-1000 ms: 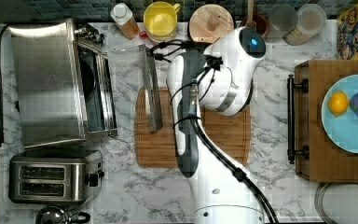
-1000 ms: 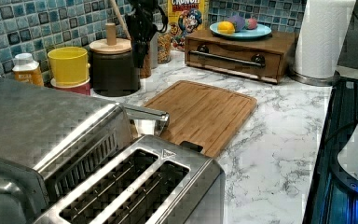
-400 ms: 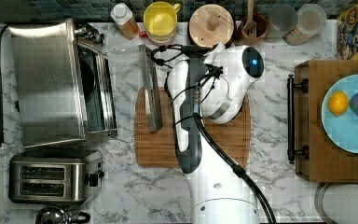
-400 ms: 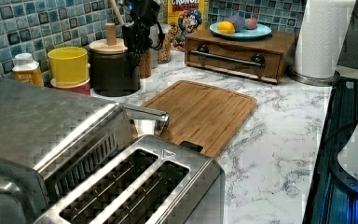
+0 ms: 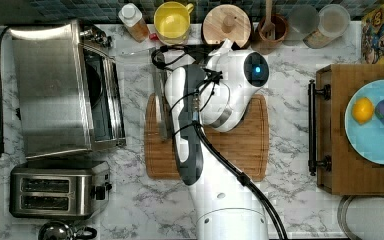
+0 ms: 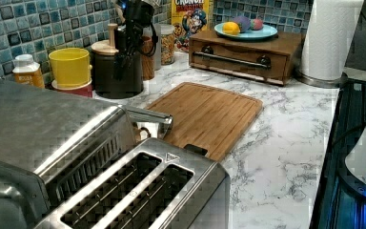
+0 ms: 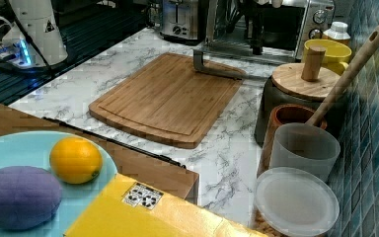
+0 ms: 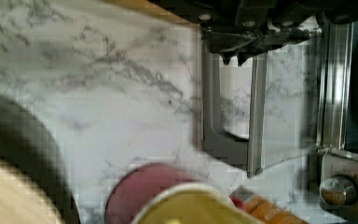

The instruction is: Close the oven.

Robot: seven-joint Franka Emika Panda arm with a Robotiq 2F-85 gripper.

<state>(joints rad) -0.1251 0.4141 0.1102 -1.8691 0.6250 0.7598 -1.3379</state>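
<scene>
The oven (image 5: 55, 90) stands open, door handle (image 8: 212, 107) just below the end effector (image 8: 235, 58), fingers nearly together, empty.

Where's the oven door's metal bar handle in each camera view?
Top view: metal bar handle, left of centre, over the wooden cutting board's left edge.
Left view: centre-left, beside the board.
Right view: upper centre, at the board's far corner.
Wrist view: upright, right of centre.
Shared landmark: the board.
</scene>
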